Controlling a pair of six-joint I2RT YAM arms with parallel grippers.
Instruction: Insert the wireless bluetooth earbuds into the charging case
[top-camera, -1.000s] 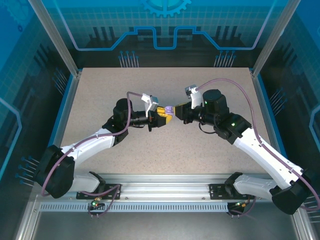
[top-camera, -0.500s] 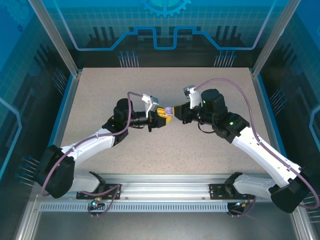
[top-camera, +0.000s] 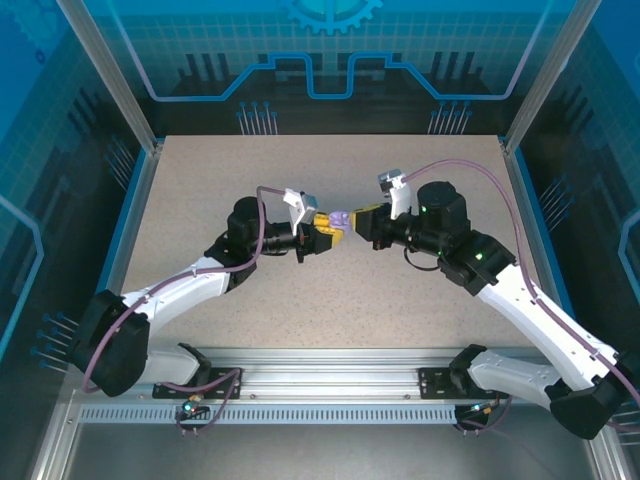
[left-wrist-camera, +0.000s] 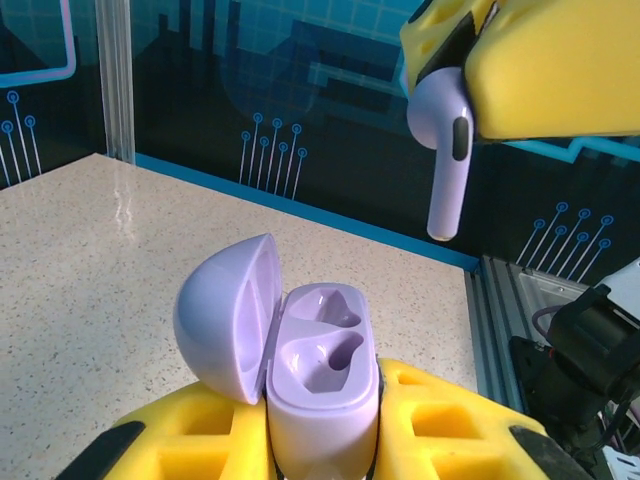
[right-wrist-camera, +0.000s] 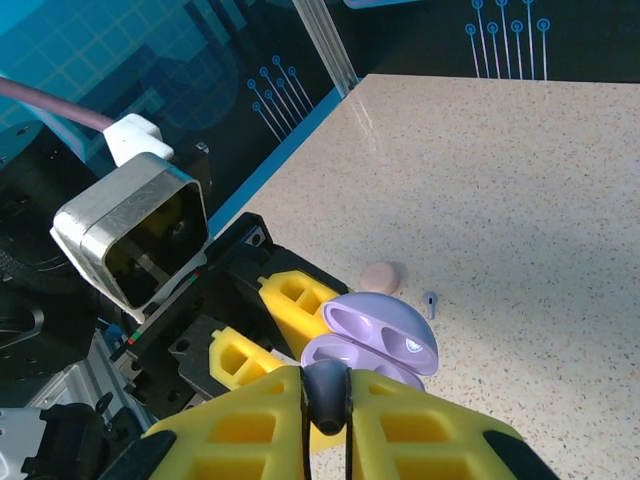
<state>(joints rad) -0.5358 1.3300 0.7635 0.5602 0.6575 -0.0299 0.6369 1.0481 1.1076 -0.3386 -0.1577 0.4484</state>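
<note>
Left gripper (left-wrist-camera: 322, 455): clamped on the lilac charging case (left-wrist-camera: 322, 385), held clear of the table (top-camera: 250, 170); lid (left-wrist-camera: 222, 318) tipped back.
Right gripper (right-wrist-camera: 326, 405): pinched on one lilac earbud (left-wrist-camera: 447, 160), stem hanging down, above and beyond the case, not touching it.
Done: case opened and presented; one bud picked up.
Left: both wells look empty to us, so we judge no bud seated yet. A second lilac bud (right-wrist-camera: 430, 300) lies on the table beside a pale pink rounded object (right-wrist-camera: 381, 277).
Hard to read: the held bud's head is only partly covered by the yellow pads (left-wrist-camera: 540, 70); we cannot tell which well it suits. From overhead, bud and case merge into one lilac speck.
</note>
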